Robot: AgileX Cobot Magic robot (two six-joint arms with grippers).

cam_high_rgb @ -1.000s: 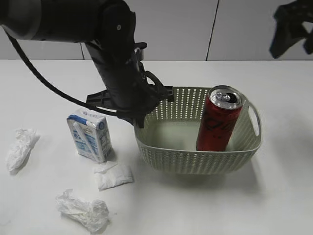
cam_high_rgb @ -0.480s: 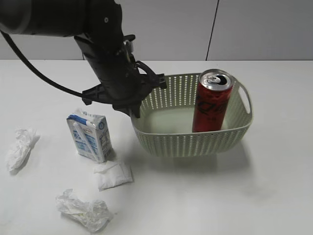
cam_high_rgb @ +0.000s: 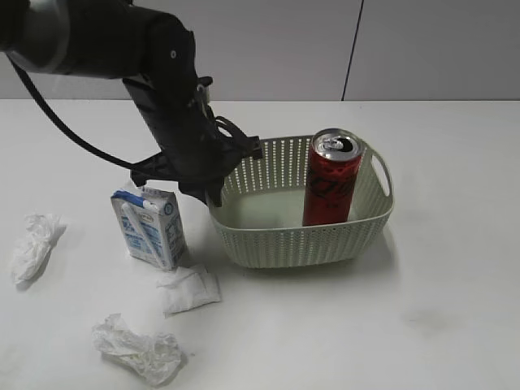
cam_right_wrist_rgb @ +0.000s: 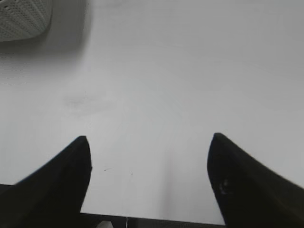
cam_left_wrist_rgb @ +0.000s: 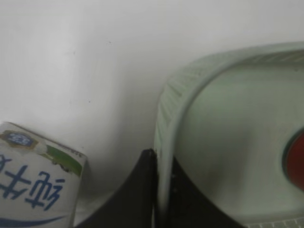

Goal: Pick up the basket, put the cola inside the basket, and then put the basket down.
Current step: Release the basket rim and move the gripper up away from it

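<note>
The pale sage-green basket (cam_high_rgb: 301,240) rests on the white table at the centre of the exterior view. The red cola can (cam_high_rgb: 329,183) stands upright inside it at the right. My left gripper (cam_high_rgb: 213,193) is shut on the basket's left rim. The left wrist view shows its jaws (cam_left_wrist_rgb: 159,164) pinching the rim (cam_left_wrist_rgb: 166,104), with a sliver of the red can (cam_left_wrist_rgb: 297,159) at the right edge. My right gripper (cam_right_wrist_rgb: 148,147) is open and empty over bare table. It is out of the exterior view. A corner of the basket (cam_right_wrist_rgb: 23,16) shows in the right wrist view.
A blue-and-white milk carton (cam_high_rgb: 150,226) stands just left of the basket and shows in the left wrist view (cam_left_wrist_rgb: 33,190). Crumpled white tissues lie at the far left (cam_high_rgb: 34,244), below the carton (cam_high_rgb: 188,291) and at the front left (cam_high_rgb: 140,349).
My left arm has moved the basket with the can left and down onto the table. The right gripper has left the exterior view at the top right.
</note>
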